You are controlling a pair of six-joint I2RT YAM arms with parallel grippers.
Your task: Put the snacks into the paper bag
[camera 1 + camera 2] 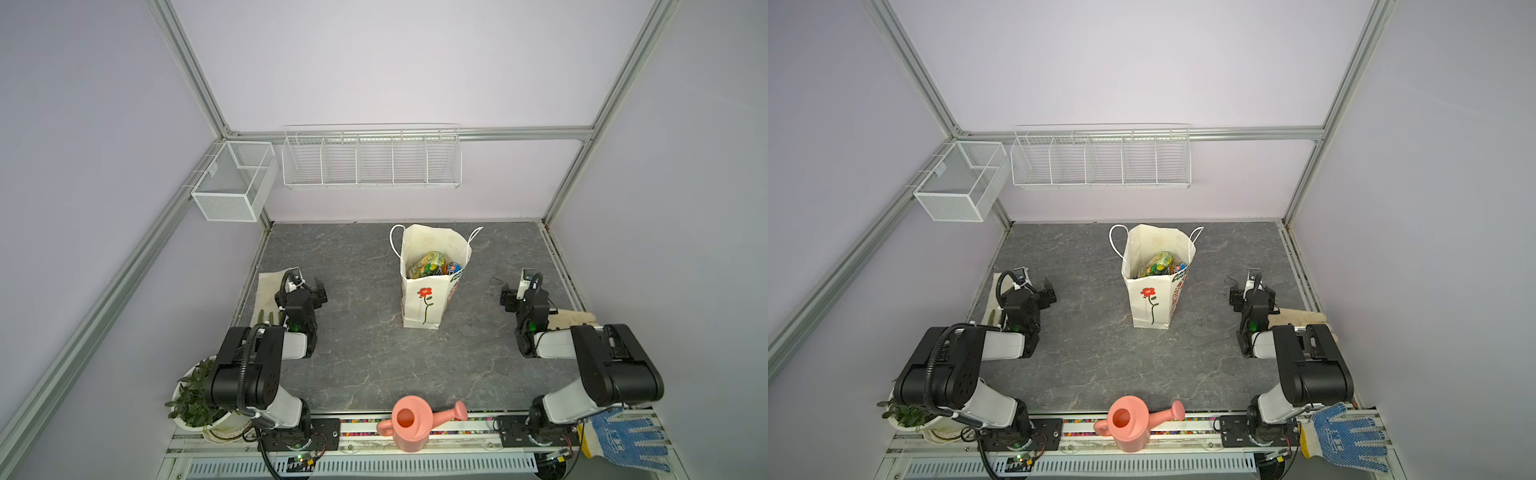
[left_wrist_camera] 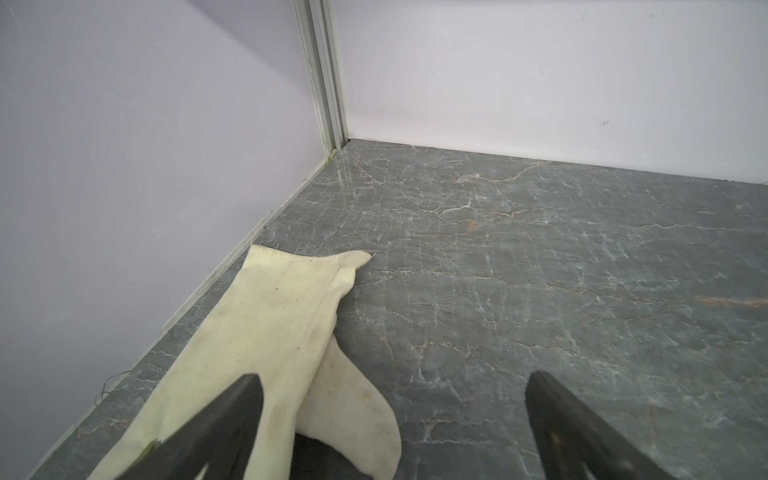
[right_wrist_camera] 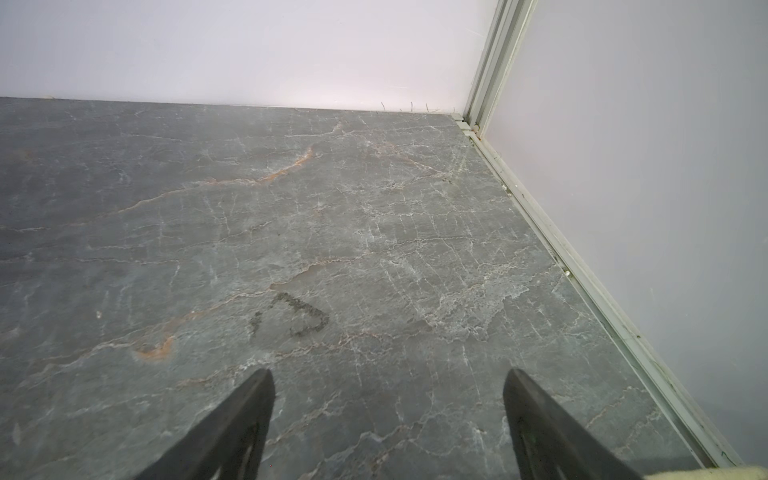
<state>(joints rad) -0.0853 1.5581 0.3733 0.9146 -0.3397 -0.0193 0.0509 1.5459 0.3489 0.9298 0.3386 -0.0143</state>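
Left gripper: jaws spread wide, nothing between them, poised over the dark stone table by a cream cloth mitt lying flat at the table's left edge. Potted plant at the front left corner. Paper bag upright mid-table, between the two arms, well apart from both. Snacks sit inside it: a green-yellow packet on top, a blue pack just beside it toward the right. Pink watering can on the front rail. Right gripper: jaws wide too, empty, near the right wall. Beige cloth beside the right arm; blue-dotted glove front right.
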